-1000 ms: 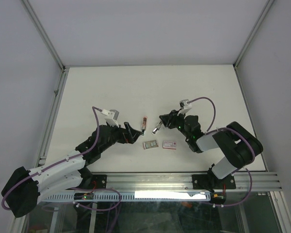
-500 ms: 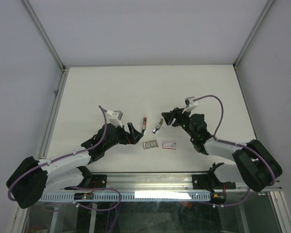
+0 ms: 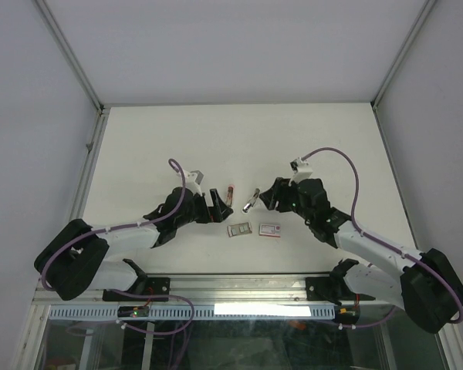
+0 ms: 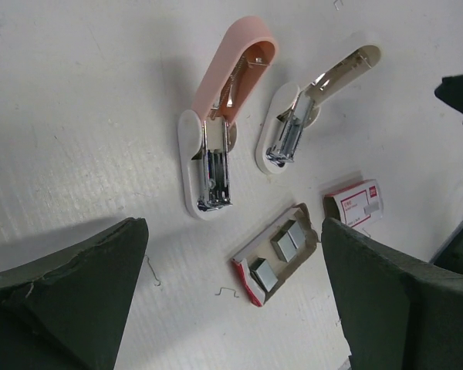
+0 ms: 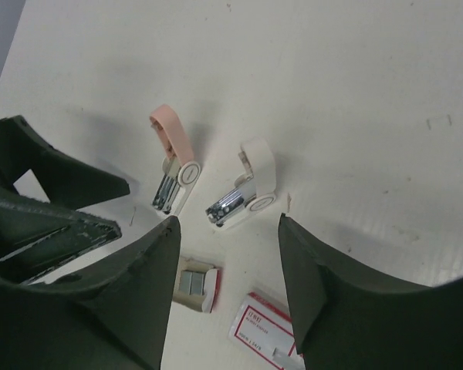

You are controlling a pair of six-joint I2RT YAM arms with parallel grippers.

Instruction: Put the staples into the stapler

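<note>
White tabletop (image 3: 216, 139) under pale enclosure walls, and all the action is bunched low in the middle of the top view. The left end effector (image 4: 233, 225) is spread wide and carrying nothing. The right end effector (image 5: 228, 231) is only about half open and just as empty, so both are hovering over the kit.

The staple tray (image 4: 276, 253) lies flat in the lower centre of the left wrist view, silvery strips showing. Its long axis runs from lower left to upper right, the red-edged end at lower left. From above it sits almost level across the frame. The staple box (image 3: 270, 230) is just to its right, apart from it, lying the same way.

Above them in the top view are two hinged-open staplers. The pink stapler (image 4: 216, 123) shows its magazine end toward the bottom of the left wrist frame, and the white stapler (image 4: 309, 108) is beside it, tilted further right.

Trouble spots, as I judge them:
- The strips are small and brittle, so a hard pinch could snap one.
- A low approach could shove the tray into the box.
- The two arms are close enough to clash.
- A strip brought in off the magazine's line would jam.
- Loose bent staples (image 4: 150, 271) already litter the surface.
</note>
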